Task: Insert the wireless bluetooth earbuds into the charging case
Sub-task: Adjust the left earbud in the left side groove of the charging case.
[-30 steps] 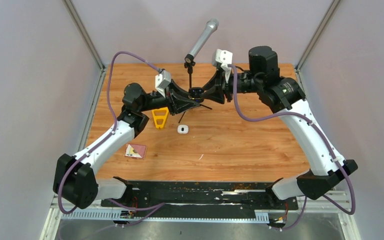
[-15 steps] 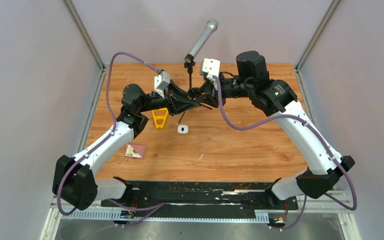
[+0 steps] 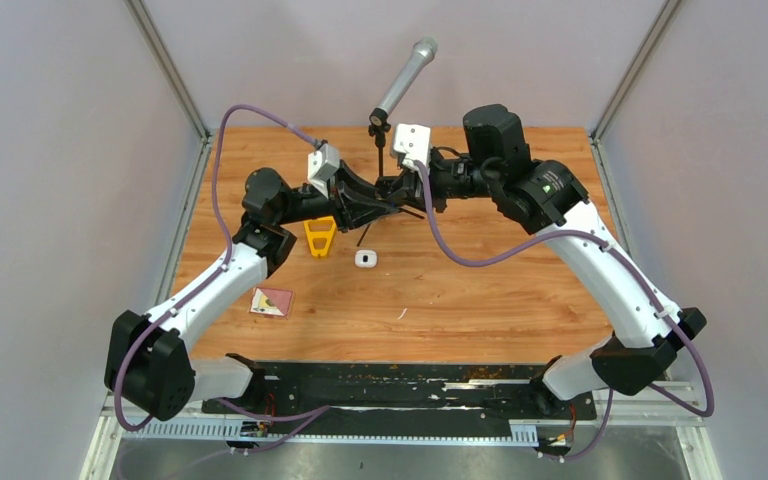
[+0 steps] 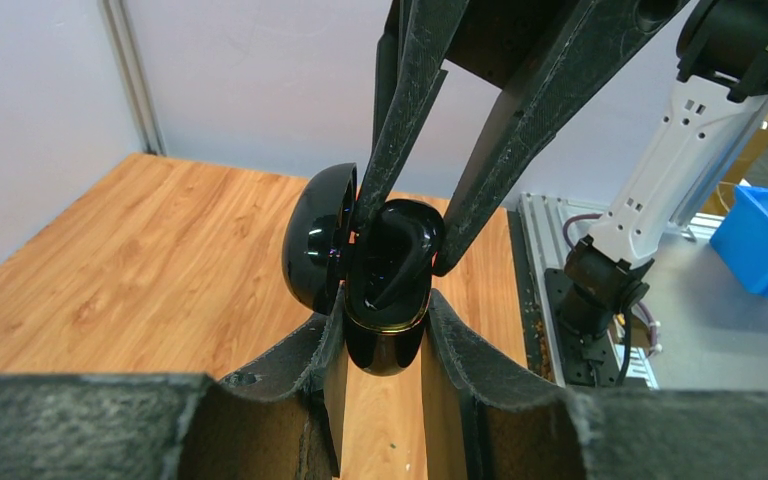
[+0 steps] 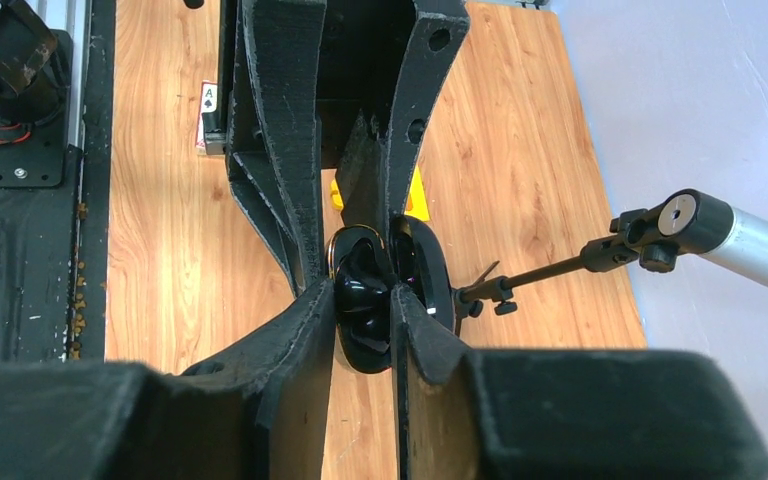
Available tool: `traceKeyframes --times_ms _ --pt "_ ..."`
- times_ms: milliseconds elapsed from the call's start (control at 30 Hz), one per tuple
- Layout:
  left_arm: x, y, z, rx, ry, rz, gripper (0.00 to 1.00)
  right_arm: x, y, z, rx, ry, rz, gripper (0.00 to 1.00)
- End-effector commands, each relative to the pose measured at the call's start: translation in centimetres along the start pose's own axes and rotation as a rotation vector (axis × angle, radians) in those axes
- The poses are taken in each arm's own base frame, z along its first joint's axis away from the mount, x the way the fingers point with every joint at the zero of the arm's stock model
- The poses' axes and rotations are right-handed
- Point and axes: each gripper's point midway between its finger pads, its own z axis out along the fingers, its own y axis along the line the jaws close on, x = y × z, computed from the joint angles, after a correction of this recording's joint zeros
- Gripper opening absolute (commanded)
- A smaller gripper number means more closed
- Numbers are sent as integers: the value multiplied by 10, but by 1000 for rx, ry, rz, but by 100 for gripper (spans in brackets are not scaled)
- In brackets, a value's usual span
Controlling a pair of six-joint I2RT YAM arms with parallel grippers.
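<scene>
The black earbud [image 4: 400, 255] sits at the mouth of the open black charging case [image 4: 385, 345], held above the far middle of the bench [image 3: 480, 290]. The right gripper [image 4: 400, 243] comes from the right with its jaws closing on the body of the case. The left gripper [image 4: 385, 305] has its jaws clamped on the lower body of the case, with the lid [image 4: 315, 240] swung open to one side. The earbud looks tiny, light, rigid and glossy, so it will likely slip or twist under a hard squeeze. A light pinch across its broad flanks seems best, and the case is best gripped low, clear of the hinge. The left wrist view shows the gold rim of the case and the earbud partly sunk in its well. The right wrist view shows a playing card [image 5: 205, 125] on the bench below and a microphone [image 5: 720, 225] on its stand. Only the top view shows a small white case [image 3: 364, 259] lying apart on the bench, and there the earbud itself is hidden.
</scene>
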Motion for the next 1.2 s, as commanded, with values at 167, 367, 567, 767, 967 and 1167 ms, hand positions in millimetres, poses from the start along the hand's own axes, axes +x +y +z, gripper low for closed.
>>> traceKeyframes --times_ms 167,367,567,767,967,1167 --pt "-12 -7 -2 13 -23 74 0 -21 -5 -10 33 -27 -34 16" --pt "-4 0 -4 -14 -4 98 0 -18 -6 -11 47 11 83 12" --pt "8 7 -6 -41 31 113 0 -11 0 -8 2 65 148 10" --pt "19 11 -10 -59 70 158 0 -2 8 -8 -50 125 179 9" --pt "29 10 -12 -41 105 169 0 8 7 -5 -59 183 199 9" --pt "36 7 -14 -23 133 182 0 18 4 1 -61 231 214 10"
